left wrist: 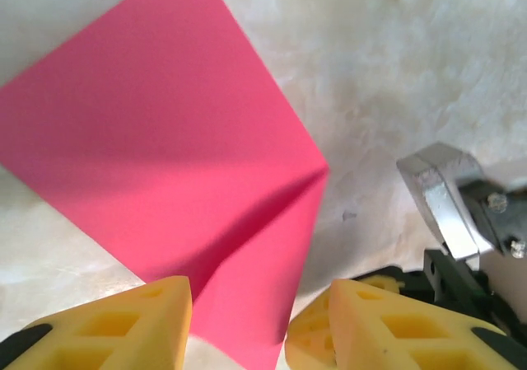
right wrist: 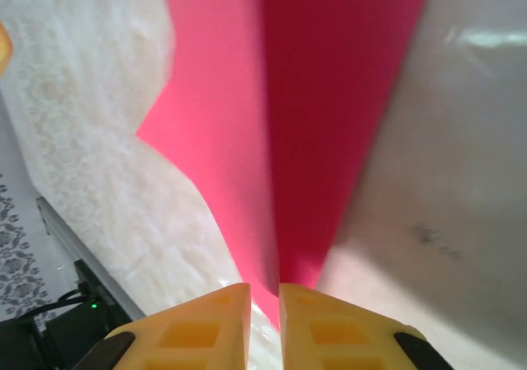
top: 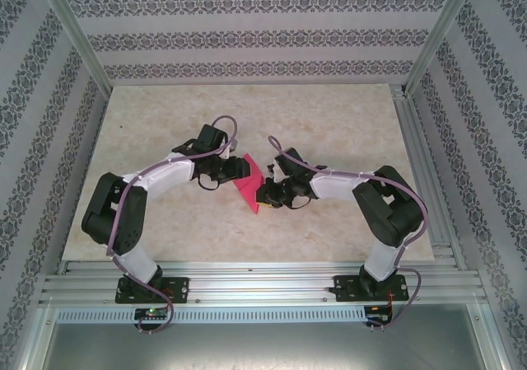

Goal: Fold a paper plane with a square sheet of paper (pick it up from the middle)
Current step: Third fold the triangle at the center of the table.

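**Position of work.** The square sheet of paper (top: 249, 187) is found at the middle of the worktop (top: 354, 123), directly between the two sets of jaws. It is partly folded along a crease. In the top view its long axis is seen to run from the far side toward the arm bases, slightly slanted.

**Right jaws.** These are clenched on the sheet. In the right wrist view the yellow pads (right wrist: 206, 329) are seen almost meeting, with a pointed end of the paper nipped between them. The crease runs straight ahead of them.

**Left jaws.** These are released. In the left wrist view the pads (left wrist: 123, 320) stand well apart. A narrow flap of the sheet passes through the gap and is not pressed by either pad.

**Governing relation.** The sheet is approached from opposite sides and is secured by the right arm alone. Any further fold is judged to depend on that hold while the left jaws are placed along the crease.

**Surface and room.** The worktop is pale, marbled and smooth, so the thin paper is judged likely to slide. Patterned walls (top: 247, 36) enclose three sides, and aluminium rails (top: 263, 281) bound the near edge.
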